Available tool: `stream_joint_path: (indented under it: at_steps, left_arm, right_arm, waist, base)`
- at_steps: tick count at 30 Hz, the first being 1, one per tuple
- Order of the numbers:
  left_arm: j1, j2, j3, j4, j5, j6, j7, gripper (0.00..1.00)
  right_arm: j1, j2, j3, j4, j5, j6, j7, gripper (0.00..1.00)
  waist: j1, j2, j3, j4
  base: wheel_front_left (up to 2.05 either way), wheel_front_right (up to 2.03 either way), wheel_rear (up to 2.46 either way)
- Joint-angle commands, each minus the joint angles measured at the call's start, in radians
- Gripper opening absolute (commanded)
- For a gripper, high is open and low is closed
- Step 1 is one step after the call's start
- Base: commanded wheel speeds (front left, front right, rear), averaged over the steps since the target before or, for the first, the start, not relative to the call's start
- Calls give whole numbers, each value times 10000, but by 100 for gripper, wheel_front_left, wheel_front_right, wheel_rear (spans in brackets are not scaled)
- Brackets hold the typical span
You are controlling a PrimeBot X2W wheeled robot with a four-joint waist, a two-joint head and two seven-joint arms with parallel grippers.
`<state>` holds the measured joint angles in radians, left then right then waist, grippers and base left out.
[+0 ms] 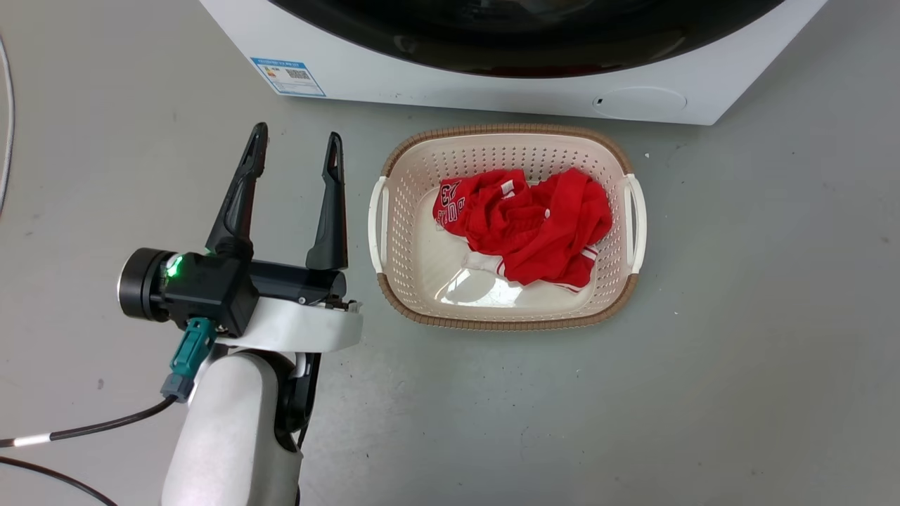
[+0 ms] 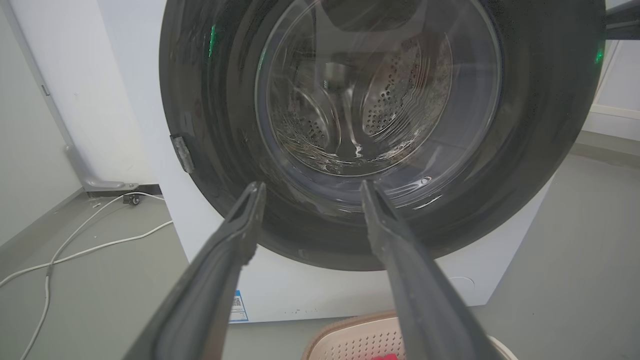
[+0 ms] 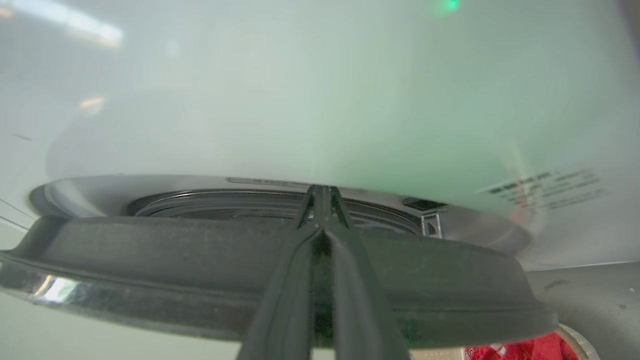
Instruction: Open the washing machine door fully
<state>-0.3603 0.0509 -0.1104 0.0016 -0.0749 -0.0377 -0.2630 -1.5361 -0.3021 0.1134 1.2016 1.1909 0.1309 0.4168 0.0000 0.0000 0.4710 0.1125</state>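
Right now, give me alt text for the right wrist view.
The right pincer, shut, lies across the black rim of the washing machine door, tips at the gap between it and the white washing machine. A red cloth shows bottom right.

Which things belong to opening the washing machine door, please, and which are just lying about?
Job: large round glossy black washing machine door; white boxy washing machine; right claw, shut at the door's rim; left claw, open.
Lying about: beige perforated plastic laundry basket; crumpled red garment inside it; white cable.
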Motion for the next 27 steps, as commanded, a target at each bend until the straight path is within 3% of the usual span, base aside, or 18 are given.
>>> stream_joint_path:
  at_steps: [1,14,27]
  left_arm:
    - [-204,-7,-13,-9,-43,37,-25,100]
    - [-182,-8,-104,153,-65,93,-25,100]
    - [533,-8,0,563,87,-44,-25,100]
  right_arm:
    - [-248,251,-30,111,93,-2,263,0]
    - [140,171,-59,-37,475,-2,2340,0]
    - [2932,544,-32,-1724,1330,-3,4524,0]
  waist:
    - [0,0,93,8]
    - [0,0,-86,-106]
    - [0,0,-1621,-382]
  base:
    - [0,0,0]
    - [0,0,0]
    - [0,0,0]
